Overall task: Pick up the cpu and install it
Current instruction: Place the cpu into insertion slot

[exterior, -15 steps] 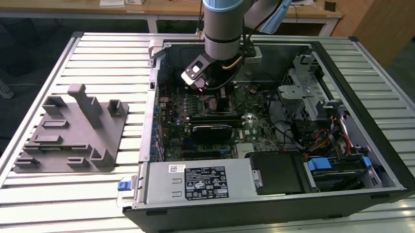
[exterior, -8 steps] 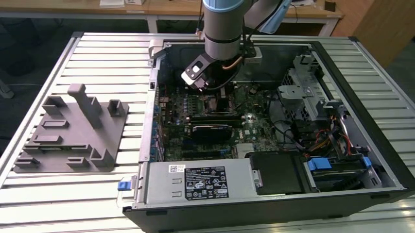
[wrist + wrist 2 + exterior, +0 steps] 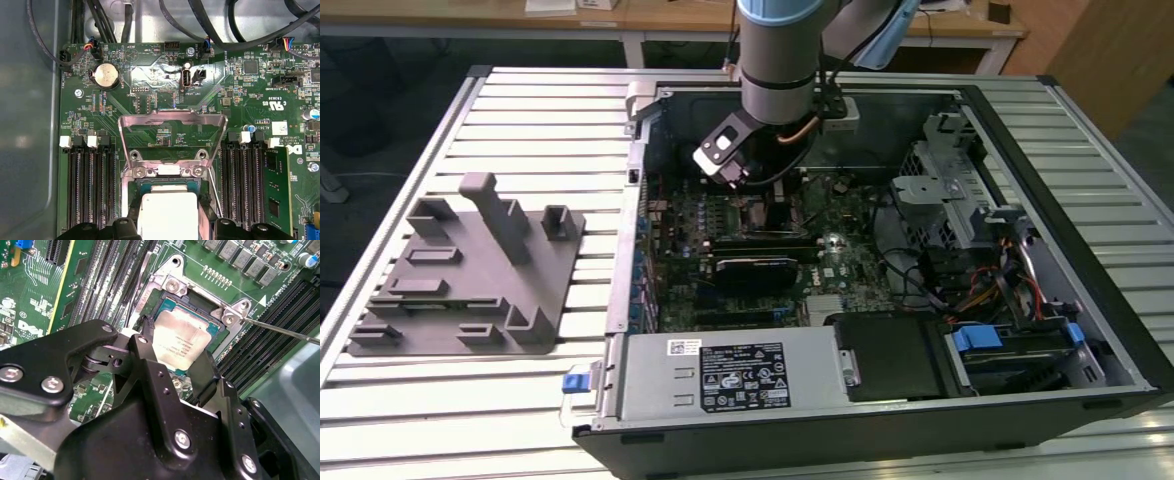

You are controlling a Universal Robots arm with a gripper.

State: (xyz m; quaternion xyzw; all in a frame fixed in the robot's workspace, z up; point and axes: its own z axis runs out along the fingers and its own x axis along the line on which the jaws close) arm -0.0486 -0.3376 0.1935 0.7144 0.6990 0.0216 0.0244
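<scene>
The cpu [image 3: 182,337] is a flat square chip with a silver top, and it sits between my gripper's [image 3: 175,352] two black fingers [image 3: 205,372]. The fingers are beside two opposite edges of it. In the first wrist view the cpu [image 3: 167,215] is in or just over the open motherboard socket [image 3: 165,171], and I cannot tell whether it is seated. My gripper [image 3: 167,225] is part open around it there. In the exterior view the gripper [image 3: 734,178] hangs inside the computer case over the back of the motherboard.
The socket's metal load plate [image 3: 172,125] stands flipped open and its thin lever [image 3: 280,329] sticks out to the side. Memory slots [image 3: 87,185] flank the socket. The case wall [image 3: 638,200], drive cage [image 3: 947,160], cables and power supply [image 3: 720,375] ring it. A grey fixture [image 3: 467,270] stands at the exterior view's left.
</scene>
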